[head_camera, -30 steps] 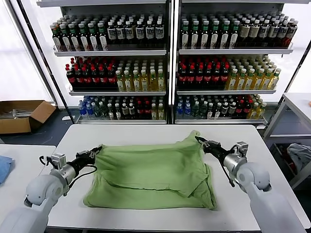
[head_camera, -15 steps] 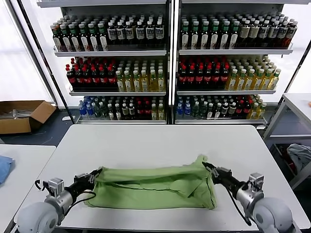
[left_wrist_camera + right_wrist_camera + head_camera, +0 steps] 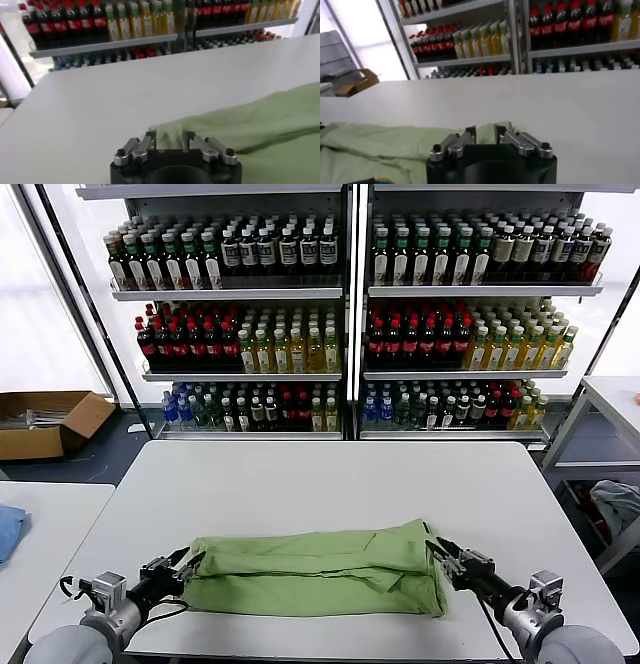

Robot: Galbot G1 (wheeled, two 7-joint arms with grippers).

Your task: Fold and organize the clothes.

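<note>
The clothes, one light green shirt (image 3: 320,569), lie folded into a long narrow band across the near part of the white table (image 3: 330,474), plain green side up. My left gripper (image 3: 185,562) sits low at the band's left end and is open, with the shirt's corner (image 3: 260,117) lying loose between its jaws (image 3: 170,136). At the band's right end my right gripper (image 3: 440,549) is also open, and a green corner (image 3: 380,142) shows in the gap of its jaws (image 3: 485,129). Collar and chest print are hidden.
Shelves of bottles (image 3: 340,324) stand behind the table. A cardboard box (image 3: 45,419) lies on the floor at far left. A blue cloth (image 3: 8,529) rests on the left side table, and a grey garment (image 3: 615,504) lies at the right.
Both grippers drew the shirt's far edge toward the table's near side, folding the spread shirt into a narrow band. Their jaws, shut on the corners before, now stand apart.
</note>
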